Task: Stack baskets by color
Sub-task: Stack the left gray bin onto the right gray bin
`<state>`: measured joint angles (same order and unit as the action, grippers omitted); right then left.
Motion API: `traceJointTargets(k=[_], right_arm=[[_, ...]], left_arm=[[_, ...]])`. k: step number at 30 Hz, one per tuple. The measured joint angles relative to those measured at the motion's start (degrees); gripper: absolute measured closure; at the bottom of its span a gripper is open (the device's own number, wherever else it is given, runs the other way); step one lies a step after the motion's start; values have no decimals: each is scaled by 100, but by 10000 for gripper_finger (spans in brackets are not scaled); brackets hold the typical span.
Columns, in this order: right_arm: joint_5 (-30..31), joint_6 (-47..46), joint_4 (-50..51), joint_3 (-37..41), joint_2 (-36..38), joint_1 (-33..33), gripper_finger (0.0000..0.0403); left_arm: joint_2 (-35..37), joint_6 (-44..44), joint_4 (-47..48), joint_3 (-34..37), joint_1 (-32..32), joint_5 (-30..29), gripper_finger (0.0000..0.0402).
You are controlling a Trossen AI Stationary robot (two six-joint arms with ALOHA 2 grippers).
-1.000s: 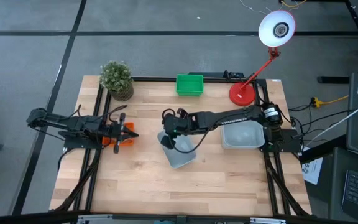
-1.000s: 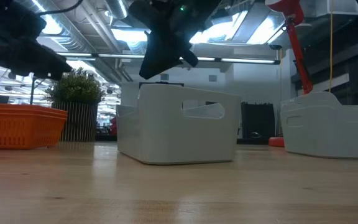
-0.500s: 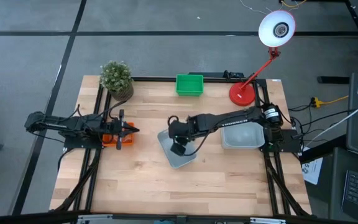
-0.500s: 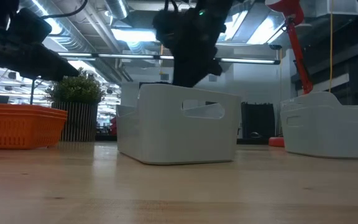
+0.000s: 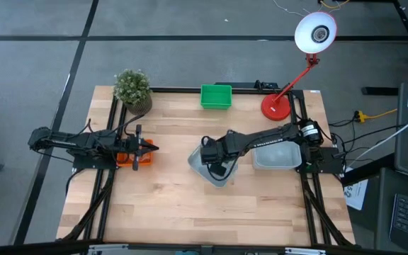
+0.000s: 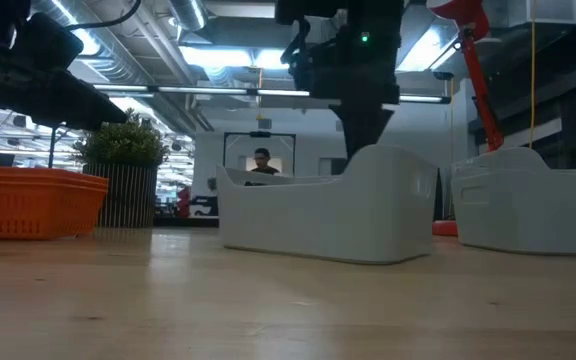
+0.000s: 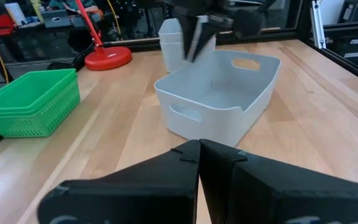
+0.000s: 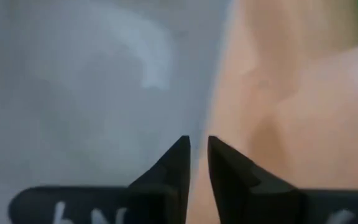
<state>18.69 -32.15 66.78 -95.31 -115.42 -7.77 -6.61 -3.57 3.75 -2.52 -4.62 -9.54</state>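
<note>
1. A light wooden bench [image 5: 161, 205] with a black frame carries the baskets, a potted plant [image 5: 134, 90] at its far left corner and a red desk lamp [image 5: 289, 85] with a white shade at its far right corner.
2. The right end effector [image 5: 217, 168] reaches out to the middle of the bench and is over a pale grey plastic basket [image 5: 214, 166]; its fingers are nearly closed, with nothing held between them.
3. In the low view this pale grey basket [image 6: 328, 215] stands flat on the bench.
4. In the left wrist view the same basket [image 7: 219, 93] lies askew, its hollow open and a handle slot showing in its end wall.
5. A stack of pale grey baskets [image 5: 275, 154] stands just to the right of this basket, near the right arm's base.
6. A stack of bright green perforated plastic baskets [image 5: 216, 96] sits at the far edge of the bench, between the plant and the lamp.
7. The left end effector [image 5: 147, 147] hovers over the orange perforated plastic baskets [image 5: 127, 157] at the bench's left side, with its fingers fully closed and nothing between them.
8. In the low view the orange baskets [image 6: 28, 200] stand flat in front of the plant.
</note>
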Motion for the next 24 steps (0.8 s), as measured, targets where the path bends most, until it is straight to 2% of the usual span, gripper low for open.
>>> traceJointTargets(k=[4, 7, 13, 20, 24], right_arm=[[865, 441, -2, 0, 0, 97, 347], [995, 559, -2, 0, 0, 206, 347], [-691, 405, -314, -58, 2, 331, 347], [-1965, 1076, -1256, 19, 11, -33, 347], [-2191, 927, -1147, 299, 15, -195, 347]], left_arm=[[0, 1, 2, 1, 0, -1, 401], [0, 4, 2, 2, 0, -1, 401], [0, 39, 2, 2, 0, -2, 401], [0, 37, 2, 2, 0, -4, 401], [0, 37, 2, 2, 0, -7, 401]])
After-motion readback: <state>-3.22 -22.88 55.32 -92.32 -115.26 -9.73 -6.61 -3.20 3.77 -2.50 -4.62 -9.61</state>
